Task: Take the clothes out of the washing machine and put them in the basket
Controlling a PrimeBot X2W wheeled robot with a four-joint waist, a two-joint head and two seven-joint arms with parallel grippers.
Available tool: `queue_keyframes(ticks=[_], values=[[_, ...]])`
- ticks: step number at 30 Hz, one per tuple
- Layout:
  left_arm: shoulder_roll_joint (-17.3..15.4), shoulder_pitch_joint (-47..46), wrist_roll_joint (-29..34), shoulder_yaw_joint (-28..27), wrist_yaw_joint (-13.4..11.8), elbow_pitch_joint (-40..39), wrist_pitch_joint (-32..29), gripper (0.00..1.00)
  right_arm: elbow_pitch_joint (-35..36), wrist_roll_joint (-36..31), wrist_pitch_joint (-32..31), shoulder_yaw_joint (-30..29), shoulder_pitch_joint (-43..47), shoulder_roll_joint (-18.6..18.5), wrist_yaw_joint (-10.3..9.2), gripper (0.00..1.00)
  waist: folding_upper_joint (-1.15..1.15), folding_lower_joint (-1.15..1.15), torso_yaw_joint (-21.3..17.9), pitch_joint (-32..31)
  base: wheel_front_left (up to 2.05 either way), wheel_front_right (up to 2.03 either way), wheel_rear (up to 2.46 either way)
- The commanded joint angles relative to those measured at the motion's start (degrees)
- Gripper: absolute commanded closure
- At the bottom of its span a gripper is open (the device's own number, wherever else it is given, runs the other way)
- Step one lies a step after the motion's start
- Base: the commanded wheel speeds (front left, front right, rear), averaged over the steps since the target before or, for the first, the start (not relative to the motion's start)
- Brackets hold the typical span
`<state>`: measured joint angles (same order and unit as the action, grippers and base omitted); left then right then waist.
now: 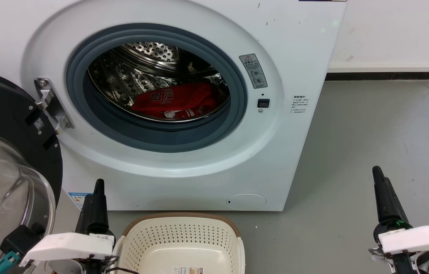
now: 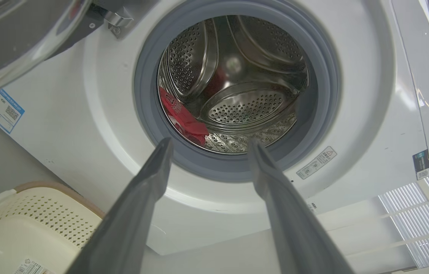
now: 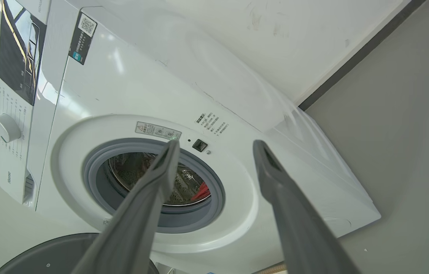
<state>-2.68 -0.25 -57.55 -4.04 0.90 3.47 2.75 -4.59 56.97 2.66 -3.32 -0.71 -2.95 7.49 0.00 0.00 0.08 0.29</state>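
Both of my grippers sit low in front of the washing machine (image 1: 294, 57), fingers pointing up toward it. My left gripper (image 2: 210, 144) has its two dark fingers spread apart with nothing between them. It is before the machine's lower front panel, between the open door (image 1: 5, 114) and the basket (image 1: 180, 217). My right gripper (image 3: 216, 144) is likewise spread and holds nothing. It is off past the machine's right front corner, over the grey floor (image 1: 370, 133).

The basket stands on the floor just in front of the machine's base, under the round opening. Its brown rim is near the panel and a label sticker shows on its bottom.

The machine's black-rimmed glass door is swung wide on its hinge at the left side of the opening. Inside the grey gasket (image 1: 161, 137), the clothes (image 1: 178, 99) lie in a red heap on the bottom of the steel drum (image 1: 150, 51), close behind the gasket's lower lip. White lettering with "23" faces up and striped trim shows at the heap's front edge. Neither gripper touches the fabric.
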Motion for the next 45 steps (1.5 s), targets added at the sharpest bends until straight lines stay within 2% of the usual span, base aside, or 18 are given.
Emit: queue_keyframes(ticks=[1, 19, 45], values=[[-0.16, -0.21, 2.36, 0.25, -0.33, -1.51, 0.61, 0.0, 1.64, -2.6, 0.65, 0.27, -0.03, 0.01, 0.0, 0.0, 0.0, 0.0, 0.0, 0.03, 0.0, 0.0, 0.0], [-0.19, 1.55, 19.52, 2.7, -2.41, -3.47, 3.9, 0.0, 5.93, -21.87, 4.02, 3.21, 1.8, 0.04, 0.0, 0.0, 0.0, 0.0, -0.22, 0.14, 0.0, 0.0, 0.0], [-0.22, 3.66, 36.45, 4.76, -3.26, -3.95, 7.69, 0.0, 8.7, -41.12, 7.74, 5.12, 4.13, 0.07, 0.0, 0.0, 0.0, 0.0, -0.43, 0.32, 0.0, 0.0, 0.0]])
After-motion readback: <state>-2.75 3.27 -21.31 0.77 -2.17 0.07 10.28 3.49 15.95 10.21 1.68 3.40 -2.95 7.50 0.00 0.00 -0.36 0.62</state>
